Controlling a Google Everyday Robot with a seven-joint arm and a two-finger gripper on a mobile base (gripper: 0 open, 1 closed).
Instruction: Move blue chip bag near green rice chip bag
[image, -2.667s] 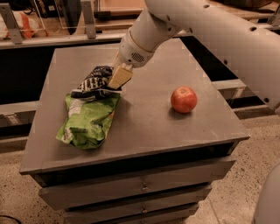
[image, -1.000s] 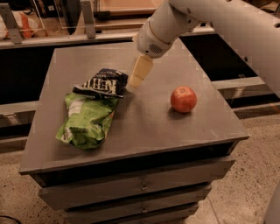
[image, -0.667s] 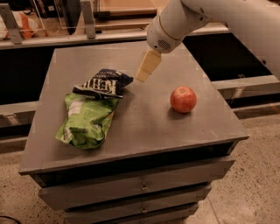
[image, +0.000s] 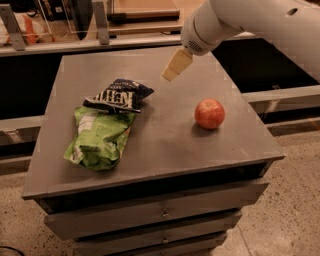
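The blue chip bag (image: 119, 96) is a small dark navy bag with white block letters. It lies on the grey table (image: 165, 130), touching and slightly overlapping the far end of the green rice chip bag (image: 100, 137), a larger light green bag lying flat at the table's left. My gripper (image: 175, 66) hangs on the white arm above the table's middle back, raised and to the right of the blue bag, apart from it and holding nothing.
A red apple (image: 209, 113) sits on the right part of the table. Drawers (image: 160, 212) run below the front edge. A shelf with clutter (image: 30, 27) stands behind the table. Speckled floor lies to the right.
The gripper was at the blue bag's right end earlier. It has since let go, lifted and moved up and to the right. The bags and apple have stayed put.
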